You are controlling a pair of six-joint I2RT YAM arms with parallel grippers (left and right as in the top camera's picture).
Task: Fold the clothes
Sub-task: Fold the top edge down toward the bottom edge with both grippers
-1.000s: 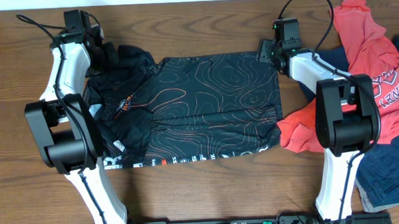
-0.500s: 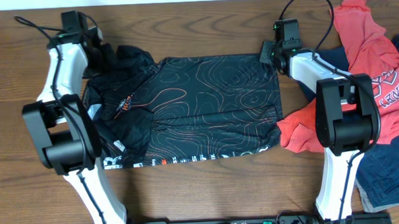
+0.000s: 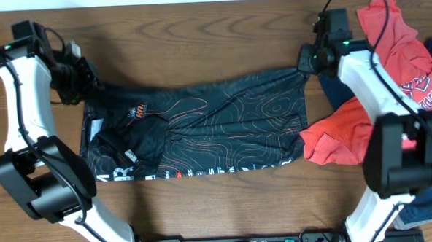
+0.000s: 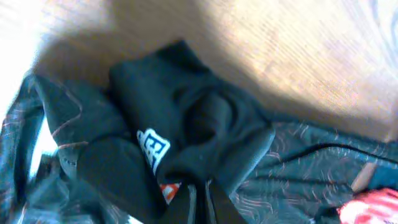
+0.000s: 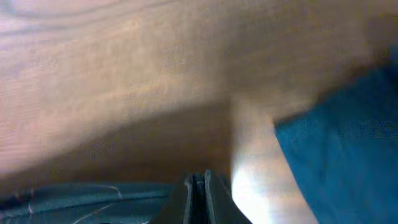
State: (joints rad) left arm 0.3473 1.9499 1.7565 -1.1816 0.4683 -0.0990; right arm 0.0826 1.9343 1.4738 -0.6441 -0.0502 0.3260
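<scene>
Jaws clamped shut, the left gripper (image 3: 79, 74) held the far left corner of the black jersey (image 3: 223, 121) and the right gripper (image 3: 306, 61) its far right corner, the cloth taut between them. Spreading seemed the step in hand. Next, that far edge needed carrying over to the near hem, clear of the red tee (image 3: 399, 44) at the jersey's right.

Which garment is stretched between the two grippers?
The black jersey with wavy contour lines, its far corners pinched by the left gripper and right gripper. The red tee and navy garment lie heaped aside.
</scene>
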